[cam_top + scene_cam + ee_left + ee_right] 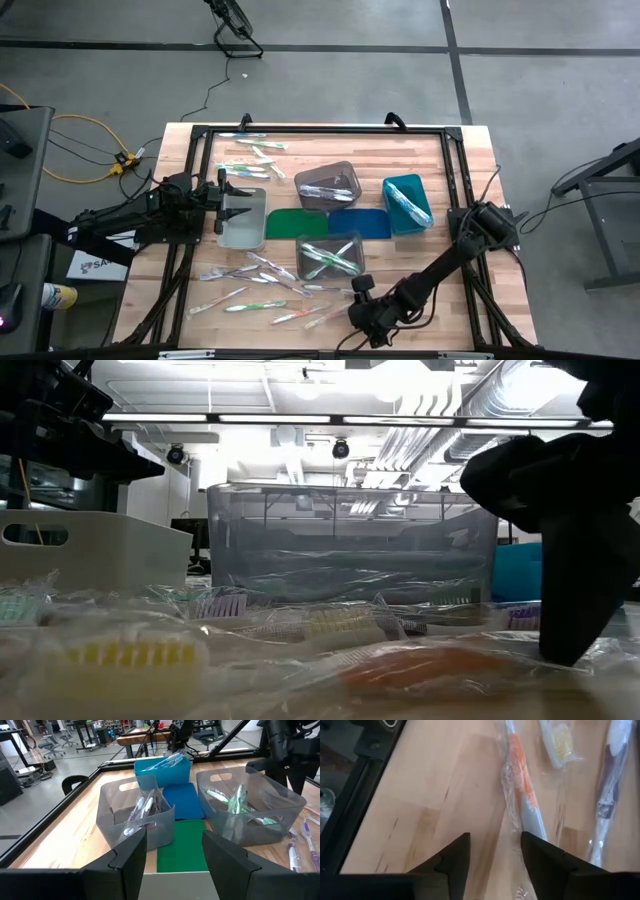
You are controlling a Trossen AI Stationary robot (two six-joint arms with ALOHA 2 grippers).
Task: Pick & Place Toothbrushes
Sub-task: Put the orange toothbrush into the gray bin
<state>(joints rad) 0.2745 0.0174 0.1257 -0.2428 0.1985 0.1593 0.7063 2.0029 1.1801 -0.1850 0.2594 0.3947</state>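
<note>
Showing a wooden counter (440,175) that carries four bins and two loose groups of wrapped toothbrushes. Left arm: its left claw (222,200) waits over a pale open bin (243,218), fingers apart and holding nothing. Right arm: its right claw (494,851) hangs low over the near edge of the counter, fingers apart and empty, well clear of the bins. Bins: two clear grey bins (327,184) (331,256) and a teal bin (407,203) each already hold a few brushes, with a green mat (296,224) and a blue mat (360,224) lying between them. Toothbrushes: just ahead of the right claw's fingertips lies an orange-handled toothbrush (522,785) in clear wrap, with a yellow-bristled toothbrush (559,740) and a purple-handled one (610,775) just beside it; more lie scattered farther off (250,150). Likely faults: the loose, slippery wrap may be pinched instead of the handle, so the brush slides free; closely packed neighbours may be dragged along or nudged toward the counter edge.
</note>
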